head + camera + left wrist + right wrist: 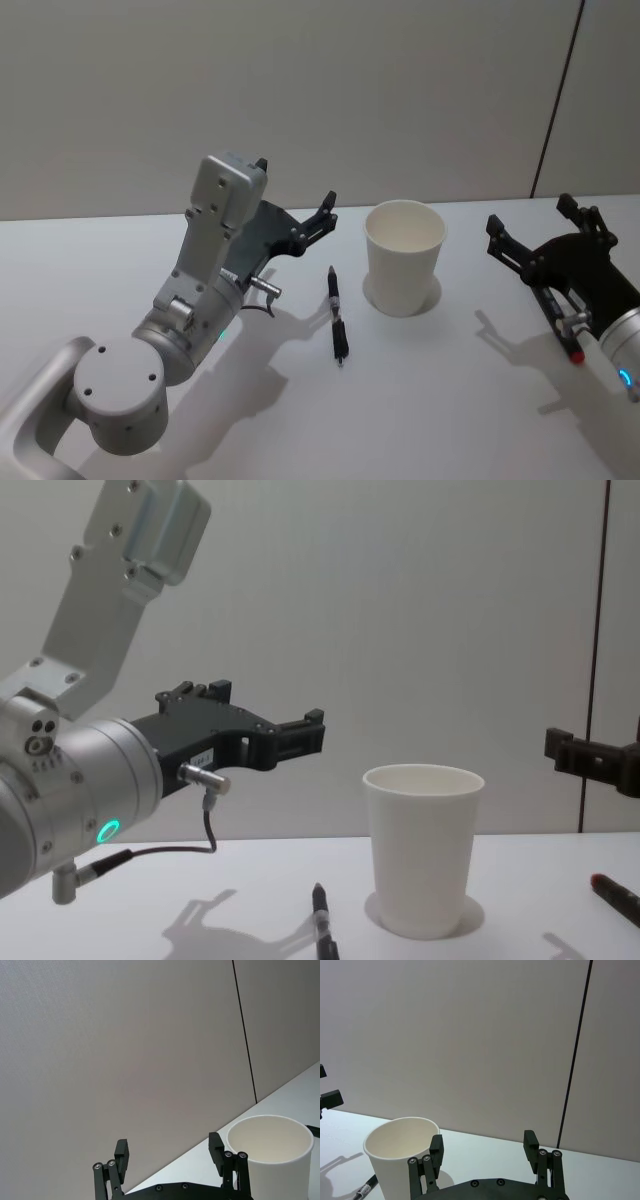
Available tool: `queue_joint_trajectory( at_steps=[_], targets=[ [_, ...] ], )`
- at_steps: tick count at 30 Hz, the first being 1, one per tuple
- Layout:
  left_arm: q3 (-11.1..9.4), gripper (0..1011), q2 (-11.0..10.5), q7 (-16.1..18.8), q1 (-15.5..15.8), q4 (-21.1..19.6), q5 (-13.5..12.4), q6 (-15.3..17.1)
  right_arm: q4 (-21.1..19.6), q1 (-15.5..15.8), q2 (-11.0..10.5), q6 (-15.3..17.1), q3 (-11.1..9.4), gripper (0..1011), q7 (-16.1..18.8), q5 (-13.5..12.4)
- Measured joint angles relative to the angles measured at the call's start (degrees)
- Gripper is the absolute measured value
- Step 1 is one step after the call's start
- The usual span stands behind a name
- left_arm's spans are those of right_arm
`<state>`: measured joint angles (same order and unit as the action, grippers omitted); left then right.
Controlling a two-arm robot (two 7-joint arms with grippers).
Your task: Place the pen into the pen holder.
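Head view: the pen (336,320) is seen lying flat on the white counter (450,400), just left of the upright pen holder (404,255) and not touching it. The left end effector (295,187) is held above the counter, left of the pen, spread wide and empty. The right end effector (530,215) is held right of the pen holder, likewise wide open and empty.

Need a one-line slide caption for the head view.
The pen lies on the table left of the empty pen holder, with the left gripper and right gripper open, flanking them.
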<state>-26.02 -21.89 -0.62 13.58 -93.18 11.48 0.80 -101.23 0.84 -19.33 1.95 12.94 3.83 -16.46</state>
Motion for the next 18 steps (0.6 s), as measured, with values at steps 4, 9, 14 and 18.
queue_joint_trajectory(
  at_steps=[4, 9, 14, 18],
  targets=[
    [0.0, 1003, 0.0, 0.0, 0.0, 0.0, 0.0, 0.0, 0.0, 0.0, 0.0, 0.0, 0.0, 1001, 0.0, 0.0],
    [0.0, 1004, 0.0, 0.0, 0.0, 0.0, 0.0, 0.0, 0.0, 0.0, 0.0, 0.0, 0.0, 1001, 0.0, 0.0],
    [0.0, 1004, 0.0, 0.0, 0.0, 0.0, 0.0, 0.0, 0.0, 0.0, 0.0, 0.0, 0.0, 1001, 0.0, 0.0],
    [0.0, 1003, 0.0, 0.0, 0.0, 0.0, 0.0, 0.0, 0.0, 0.0, 0.0, 0.0, 0.0, 1001, 0.0, 0.0]
  ],
)
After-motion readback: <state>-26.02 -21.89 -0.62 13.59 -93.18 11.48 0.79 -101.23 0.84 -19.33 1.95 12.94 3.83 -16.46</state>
